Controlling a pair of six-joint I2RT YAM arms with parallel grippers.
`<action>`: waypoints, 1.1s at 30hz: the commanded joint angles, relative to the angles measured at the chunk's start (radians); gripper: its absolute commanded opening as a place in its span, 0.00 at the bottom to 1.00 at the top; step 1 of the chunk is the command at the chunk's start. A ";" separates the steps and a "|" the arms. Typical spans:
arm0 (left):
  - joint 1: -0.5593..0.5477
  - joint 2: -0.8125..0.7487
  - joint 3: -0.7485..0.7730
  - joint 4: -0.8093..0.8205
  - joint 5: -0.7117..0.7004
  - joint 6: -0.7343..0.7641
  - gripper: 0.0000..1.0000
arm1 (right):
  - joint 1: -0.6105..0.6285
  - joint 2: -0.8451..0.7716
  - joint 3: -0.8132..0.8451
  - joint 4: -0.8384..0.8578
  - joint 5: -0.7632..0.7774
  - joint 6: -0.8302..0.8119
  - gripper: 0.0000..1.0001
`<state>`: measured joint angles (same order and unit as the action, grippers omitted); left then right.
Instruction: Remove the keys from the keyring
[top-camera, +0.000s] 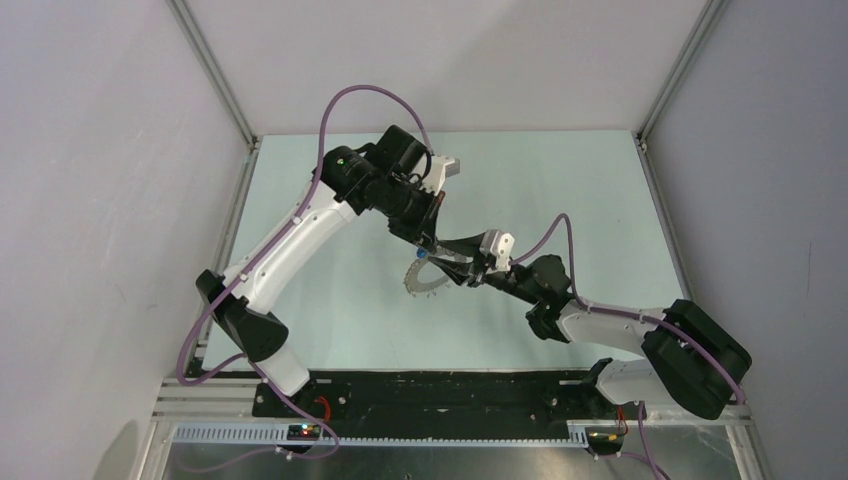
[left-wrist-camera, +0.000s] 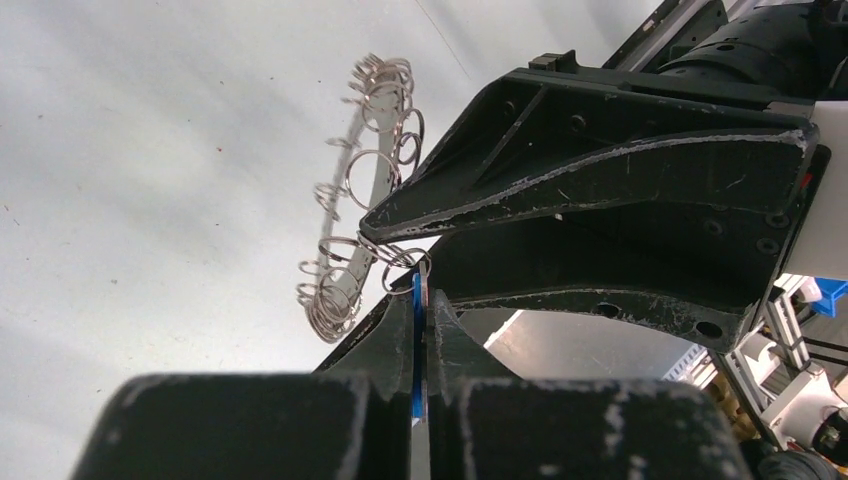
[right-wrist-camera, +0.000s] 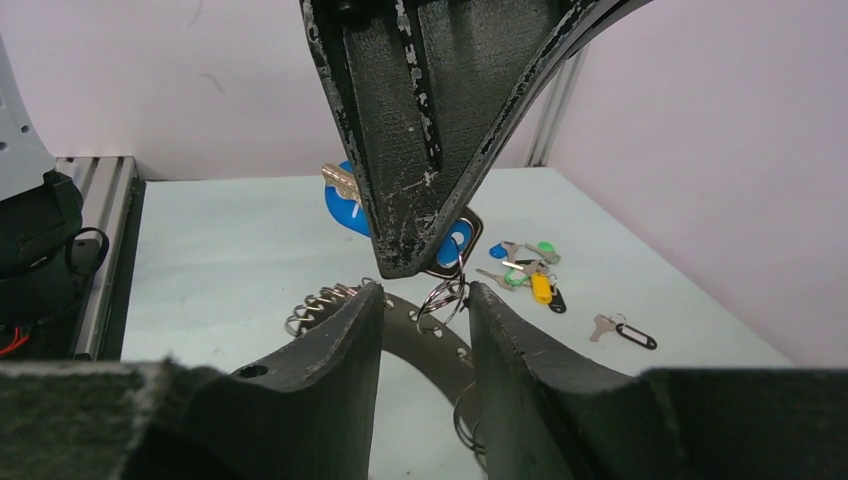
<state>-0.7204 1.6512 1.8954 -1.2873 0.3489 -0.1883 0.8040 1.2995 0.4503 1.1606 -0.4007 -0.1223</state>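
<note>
Clamping a blue tag (left-wrist-camera: 417, 350), the left pincer (left-wrist-camera: 420, 300) faces the right pincer (right-wrist-camera: 425, 300), which stands apart around the keyring (top-camera: 428, 291). Small wire rings (top-camera: 411, 284) point outward from the hoop.

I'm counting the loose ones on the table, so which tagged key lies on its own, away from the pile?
The key with the black tag. It lies alone, to the right of the pile of green- and yellow-tagged keys in the right wrist view.

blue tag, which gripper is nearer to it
Left. The left gripper is shut on the blue tag; the right gripper sits just beside it, fingers astride the keyring.
</note>
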 joint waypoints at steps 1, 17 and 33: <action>-0.001 -0.051 0.041 0.029 0.047 -0.025 0.00 | 0.006 0.003 0.037 0.077 0.019 0.013 0.39; -0.001 -0.057 0.043 0.037 0.028 -0.026 0.00 | 0.003 -0.081 0.004 -0.034 0.051 -0.029 0.18; 0.012 -0.073 0.035 0.036 0.022 -0.033 0.00 | 0.003 -0.159 -0.025 -0.089 0.059 -0.061 0.00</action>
<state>-0.7193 1.6276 1.8954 -1.2732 0.3614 -0.2028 0.8040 1.1675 0.4290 1.0618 -0.3542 -0.1600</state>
